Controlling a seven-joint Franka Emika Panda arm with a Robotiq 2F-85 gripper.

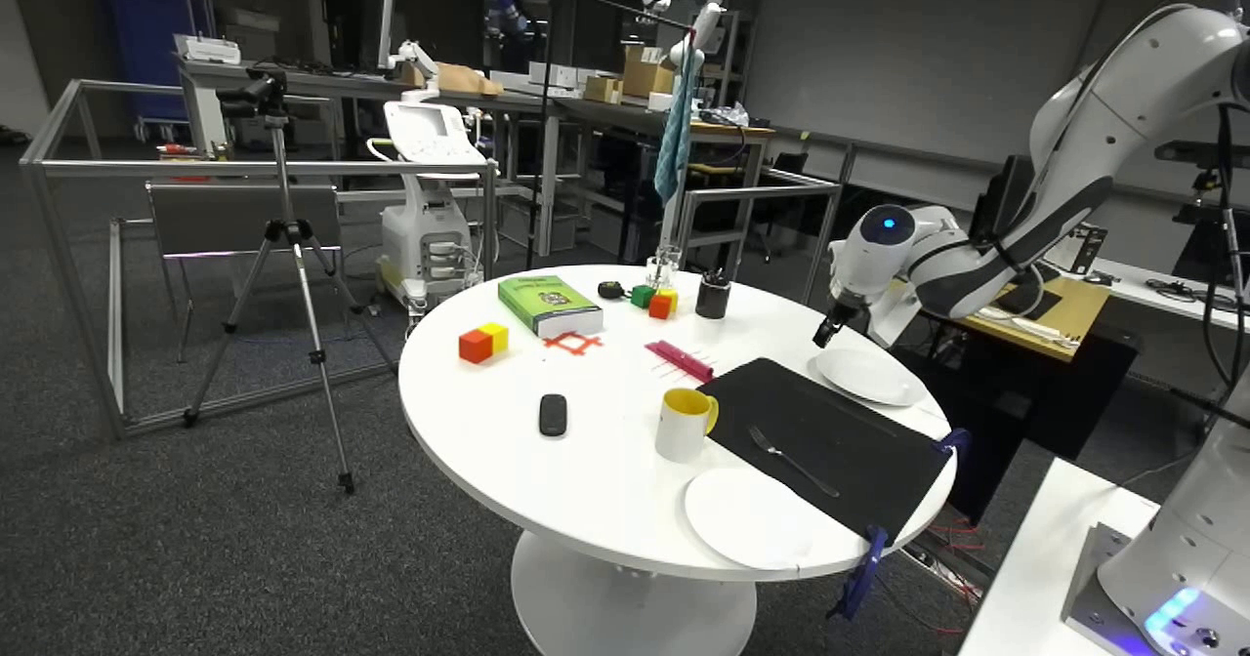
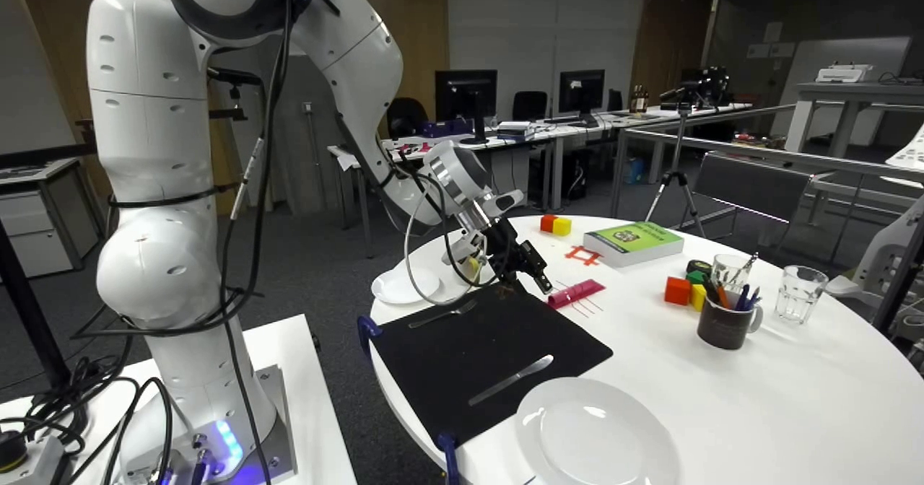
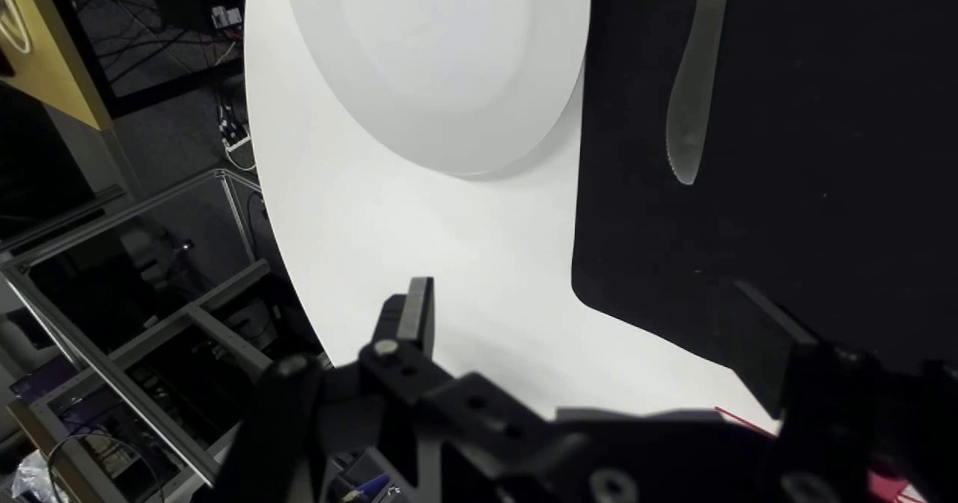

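My gripper [image 3: 587, 293] is open, with nothing between its fingers. It is raised above the white round table, near a corner of the black mat [image 3: 808, 211]. It also shows in both exterior views [image 1: 828, 332] [image 2: 538, 272]. A white plate [image 3: 449, 54] lies ahead of the fingers in the wrist view, beside the mat; it shows in both exterior views [image 1: 867, 375] [image 2: 595, 427]. A silver knife [image 3: 696, 99] lies on the mat [image 2: 512, 379]. A fork [image 1: 793, 463] lies at the mat's other side, beside a second plate [image 1: 744, 517]. A white-and-yellow mug [image 1: 681, 431] stands by the mat, mostly hidden behind the gripper in an exterior view [image 2: 473, 268].
A magenta holder [image 2: 575, 293] lies beyond the mat. A green book [image 1: 552, 307], red and yellow cubes [image 1: 483, 343], a black handheld device [image 1: 553, 415], a dark pen mug [image 2: 728, 325] and glasses [image 2: 800, 294] stand or lie on the table. Blue clamps [image 1: 859, 578] grip its edge.
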